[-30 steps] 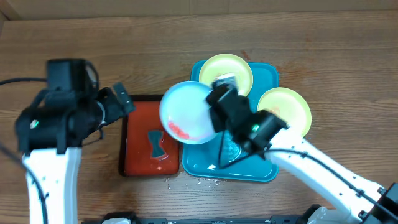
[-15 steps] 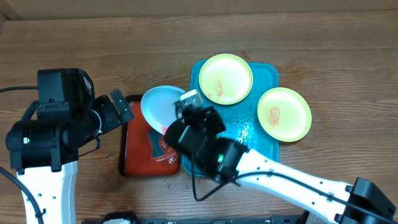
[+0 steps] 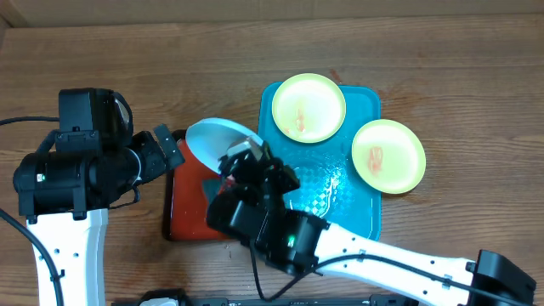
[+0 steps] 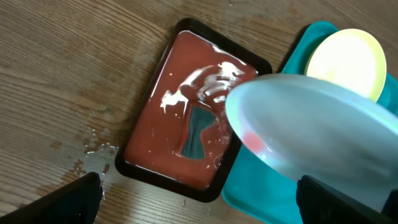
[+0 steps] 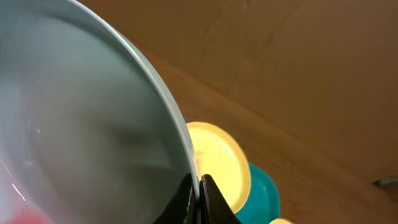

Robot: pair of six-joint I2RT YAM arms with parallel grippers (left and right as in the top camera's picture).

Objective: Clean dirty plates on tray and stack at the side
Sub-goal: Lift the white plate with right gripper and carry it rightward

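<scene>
My right gripper (image 3: pixel 241 155) (image 5: pixel 198 186) is shut on the rim of the light blue plate (image 3: pixel 214 138) (image 5: pixel 81 124) (image 4: pixel 311 130). The plate hangs tilted above the red tray, and a reddish stain (image 4: pixel 252 140) shows on it. One yellow-green plate (image 3: pixel 308 107) with orange smears lies at the back of the turquoise tray (image 3: pixel 361 204). A second stained yellow-green plate (image 3: pixel 388 155) rests at the tray's right edge, overhanging the table. My left gripper (image 3: pixel 170 149) (image 4: pixel 199 182) is open and holds nothing, just left of the red tray.
The red tray (image 3: pixel 183 212) (image 4: pixel 161 130) with a black rim holds reddish liquid and a dark bow-shaped piece (image 4: pixel 198 130). It sits directly left of the turquoise tray. Water drops (image 4: pixel 93 146) dot the wooden table near its front left corner.
My right gripper has carried the blue plate leftward from over the turquoise tray to over the red tray and tipped it more steeply. The left arm has shifted only slightly.
</scene>
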